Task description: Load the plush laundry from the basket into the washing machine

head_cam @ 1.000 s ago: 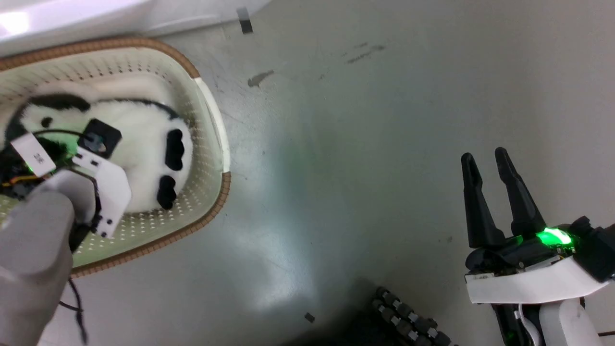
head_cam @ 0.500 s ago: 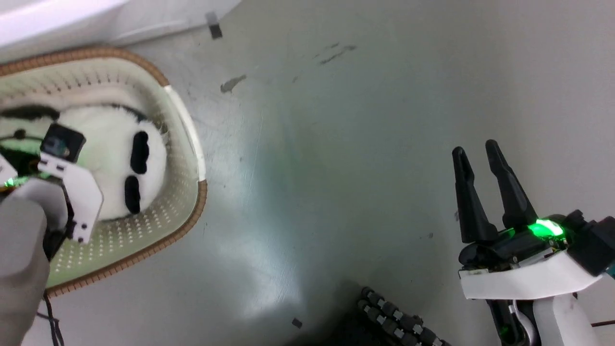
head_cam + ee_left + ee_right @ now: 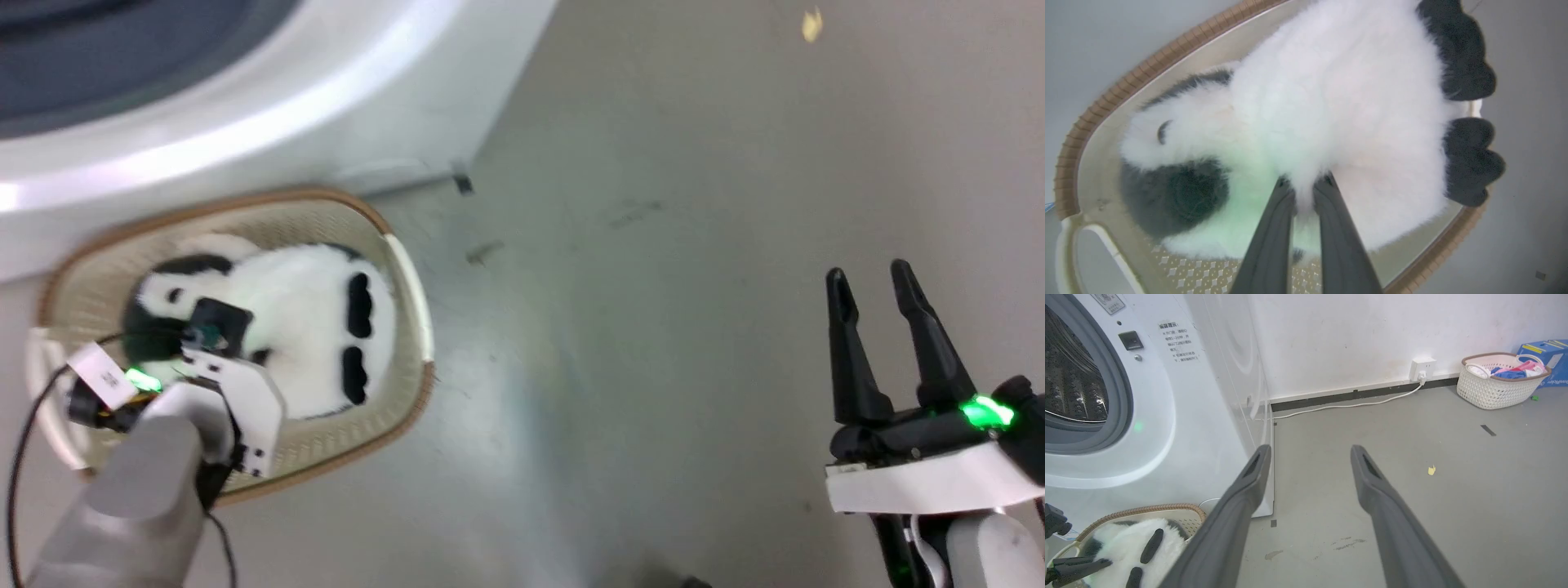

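Washer (image 3: 245,122) stands just behind basket (image 3: 245,196), its white front close to basket's far rim. Plush (image 3: 302,327) lies inside basket, black feet toward basket's right rim. Left gripper (image 3: 1304,181) is angled down into basket, fingers nearly together and pinching white fur. Right of basket: bare floor (image 3: 653,327), wide open. Right gripper (image 3: 867,271) is well right of basket, fingers parted, empty.

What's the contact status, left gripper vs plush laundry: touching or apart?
Touching. In the left wrist view the left gripper has its fingertips buried in the plush laundry, with white fur pinched between the nearly closed fingers and no gap.
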